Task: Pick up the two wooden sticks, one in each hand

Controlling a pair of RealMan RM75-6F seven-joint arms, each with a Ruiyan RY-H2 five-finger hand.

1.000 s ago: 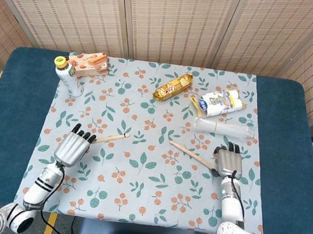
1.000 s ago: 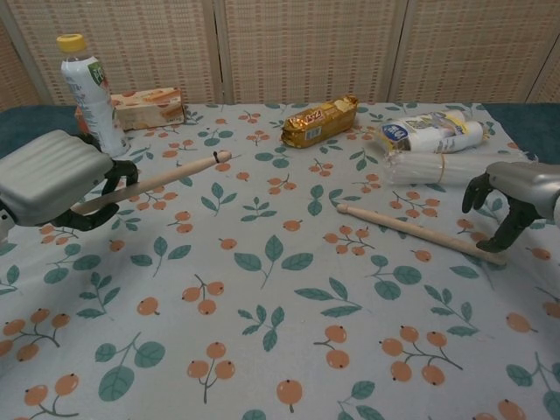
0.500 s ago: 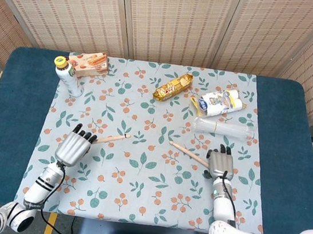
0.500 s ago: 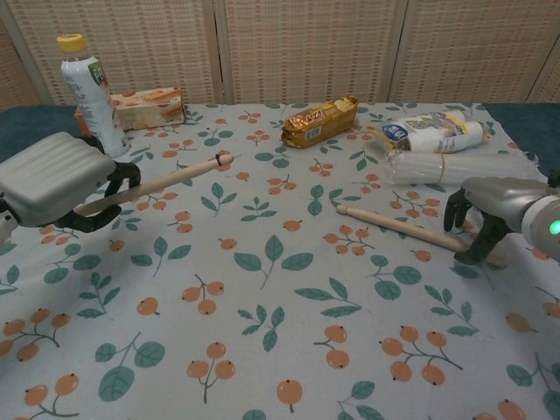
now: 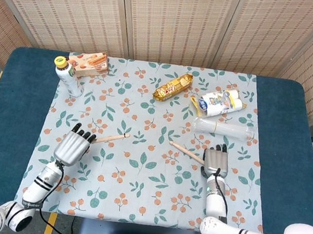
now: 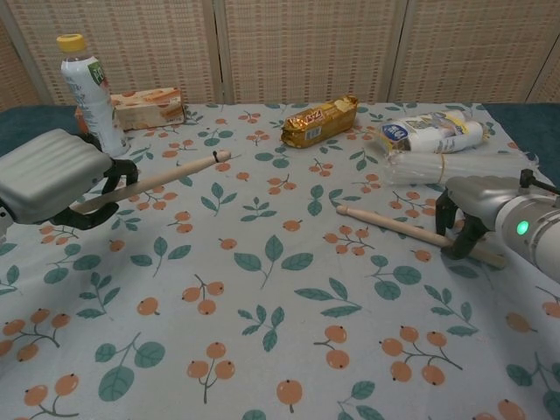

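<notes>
One wooden stick (image 5: pixel 112 139) (image 6: pixel 175 175) is gripped at its near end by my left hand (image 5: pixel 71 147) (image 6: pixel 48 179); in the chest view it slants up off the cloth toward the right. The other wooden stick (image 5: pixel 186 150) (image 6: pixel 394 226) lies flat on the floral cloth. My right hand (image 5: pixel 215 161) (image 6: pixel 477 206) arches over its right portion, fingers curved down on both sides of it, not clamped. The stick's far end pokes out beyond that hand in the chest view.
A yellow-capped bottle (image 5: pixel 68 75) (image 6: pixel 92 87) and a snack box (image 5: pixel 88 62) stand back left. A gold biscuit pack (image 5: pixel 173 86), a white packet (image 5: pixel 221 102) and a clear sleeve of cups (image 5: pixel 224 128) (image 6: pixel 446 166) lie behind the right hand.
My right hand has slid left along the lying stick and now straddles it further in. The left hand keeps its stick, almost unmoved.
</notes>
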